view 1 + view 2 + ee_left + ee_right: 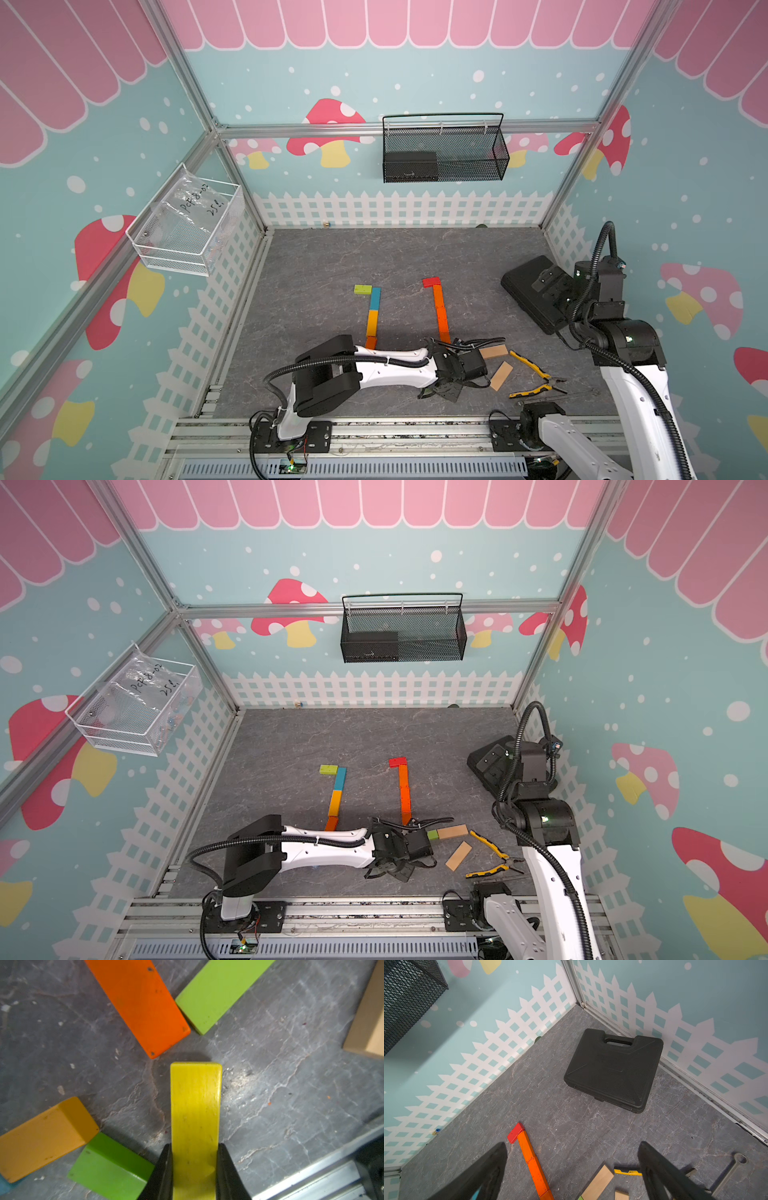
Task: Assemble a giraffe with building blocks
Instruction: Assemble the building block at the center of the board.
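Observation:
In the left wrist view my left gripper [195,1167] is shut on a yellow block [195,1105] that sticks out ahead of the fingers, just above the floor. Around it lie an orange block [139,1003], a lime block [216,991], an amber block [41,1138] and a green block [110,1169]. Both top views show two L-shaped rows of building blocks. One runs lime [363,289], blue [375,297], amber, orange; the other is red [431,282] and then orange [439,309]. Two tan blocks [493,352] [501,375] lie beside the left gripper [442,386]. My right gripper [572,1145] hangs open and empty, high at the right.
A shut black case [612,1070] lies by the right wall, under the right arm [598,291]. Yellow-handled pliers [536,376] and a grey wrench [733,1169] lie at the front right. A black mesh basket [444,149] and a white wire basket [187,224] hang on the walls.

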